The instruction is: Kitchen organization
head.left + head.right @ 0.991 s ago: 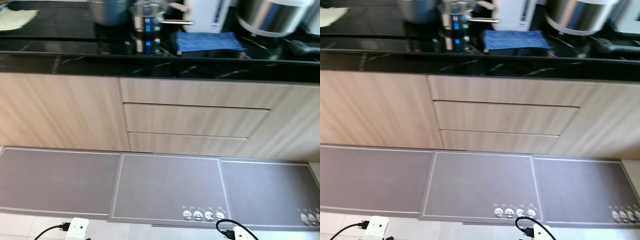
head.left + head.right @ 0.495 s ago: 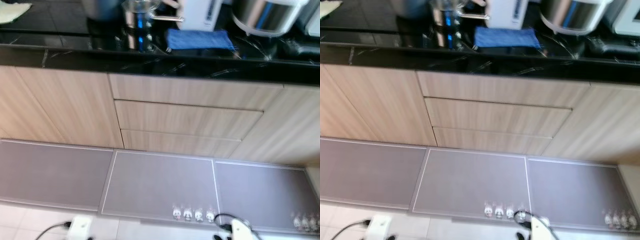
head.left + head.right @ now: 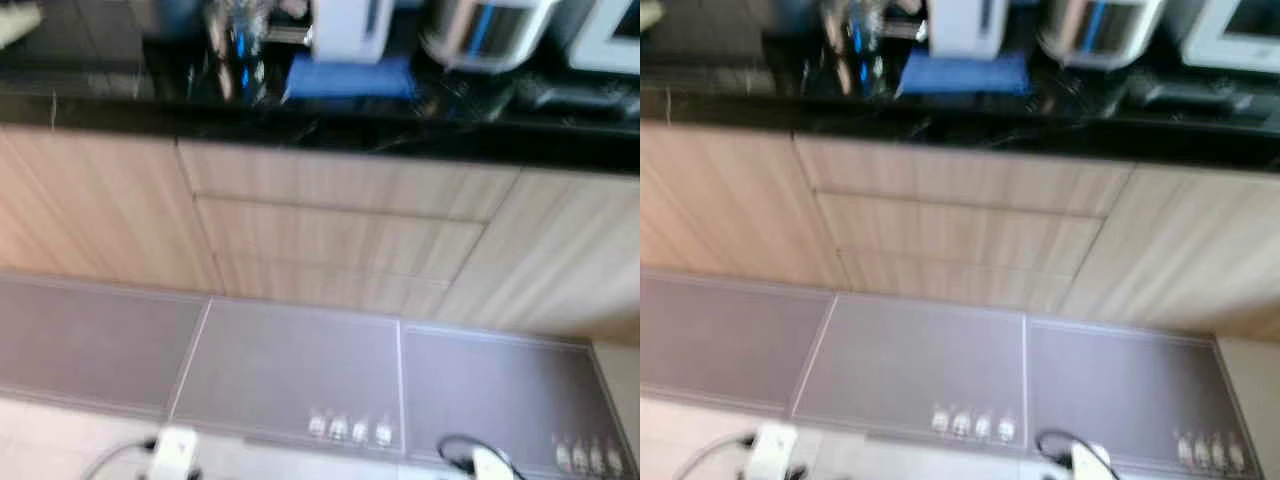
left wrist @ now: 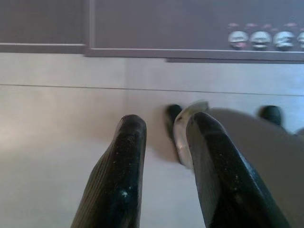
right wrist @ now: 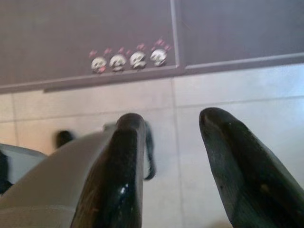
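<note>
The head views are blurred, which suggests the robot is moving right along the kitchen unit; no object is in hand yet, so this looks like the approach step of the organizing job. The black countertop point(image 3: 330, 135) runs across the top of the frame. On it, at upper centre, a blue cloth point(image 3: 348, 78) lies flat, with a white appliance point(image 3: 348, 25) just behind it, a steel cooker pot point(image 3: 478, 32) to its right and a glass vessel point(image 3: 232, 40) to its left. Below is a stack of wooden drawers point(image 3: 335, 235), and grey floor mats point(image 3: 290, 365) lie along the lower part of the frame.

Both arms hang low. The left gripper point(image 4: 164, 142) points at the tiled floor point(image 4: 57, 123), fingers parted a moderate way, nothing between them. The right gripper point(image 5: 173, 137) is likewise spread and empty over the tiles, near the mat's edge.

Next, I judge the robot must close in on the counter, steady itself, and raise an arm toward whichever item needs tidying.
</note>
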Available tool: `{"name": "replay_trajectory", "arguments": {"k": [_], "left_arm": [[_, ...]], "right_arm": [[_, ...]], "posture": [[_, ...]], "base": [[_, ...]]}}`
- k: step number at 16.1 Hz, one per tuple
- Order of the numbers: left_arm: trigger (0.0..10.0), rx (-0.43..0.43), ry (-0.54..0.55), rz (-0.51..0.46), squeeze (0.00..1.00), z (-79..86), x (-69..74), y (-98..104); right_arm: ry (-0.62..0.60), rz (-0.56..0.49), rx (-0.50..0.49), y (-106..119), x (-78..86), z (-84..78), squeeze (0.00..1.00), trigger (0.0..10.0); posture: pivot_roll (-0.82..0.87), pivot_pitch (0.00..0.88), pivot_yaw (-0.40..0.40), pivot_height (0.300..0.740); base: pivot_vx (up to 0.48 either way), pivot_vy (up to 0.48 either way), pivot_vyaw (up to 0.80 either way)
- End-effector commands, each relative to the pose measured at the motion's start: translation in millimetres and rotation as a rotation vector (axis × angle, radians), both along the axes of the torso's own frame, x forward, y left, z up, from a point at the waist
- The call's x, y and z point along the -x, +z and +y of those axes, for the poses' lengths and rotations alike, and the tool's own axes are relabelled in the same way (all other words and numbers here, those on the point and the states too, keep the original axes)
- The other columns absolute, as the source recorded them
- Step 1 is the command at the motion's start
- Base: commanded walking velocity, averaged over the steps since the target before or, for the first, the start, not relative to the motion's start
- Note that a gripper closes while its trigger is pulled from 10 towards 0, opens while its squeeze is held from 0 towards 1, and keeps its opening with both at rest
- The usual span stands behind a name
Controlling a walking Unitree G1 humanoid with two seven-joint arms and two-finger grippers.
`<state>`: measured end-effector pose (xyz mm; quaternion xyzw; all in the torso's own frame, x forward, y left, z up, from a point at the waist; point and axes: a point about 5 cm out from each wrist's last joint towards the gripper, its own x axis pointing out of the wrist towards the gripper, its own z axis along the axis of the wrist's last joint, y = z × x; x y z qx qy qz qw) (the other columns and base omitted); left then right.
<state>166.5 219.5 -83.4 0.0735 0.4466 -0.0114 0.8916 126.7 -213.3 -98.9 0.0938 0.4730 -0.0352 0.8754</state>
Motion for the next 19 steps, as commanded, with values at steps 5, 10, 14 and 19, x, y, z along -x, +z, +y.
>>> {"name": "replay_trajectory", "arguments": {"k": [5,10,14,19], "left_arm": [[10.0,-0.022,-0.010,0.032,0.00,5.7,6.4,-1.9],[10.0,-0.016,-0.016,0.025,0.00,3.1,4.4,-1.5],[10.0,-0.008,-0.022,0.020,0.00,-0.9,2.9,-1.7],[10.0,-0.005,-0.023,0.015,0.00,-2.0,2.0,-1.4]], "right_arm": [[-0.013,0.000,-0.010,-0.4,-1.6,3.6,0.00,10.0],[-0.016,0.010,-0.007,-0.6,-0.2,0.9,0.00,10.0],[-0.008,0.036,-0.005,-1.4,3.4,-2.7,0.00,10.0],[-0.013,0.034,0.003,-1.1,6.1,-7.3,0.00,10.0]], "posture": [[-0.01,0.099,-0.050,0.740],[-0.01,0.097,-0.051,0.740],[-0.01,0.096,-0.053,0.740],[-0.01,0.103,-0.054,0.740]], "base": [[0.000,-0.374,0.00],[0.000,-0.376,0.00],[0.000,-0.377,-0.49],[0.000,-0.378,-0.12]]}}
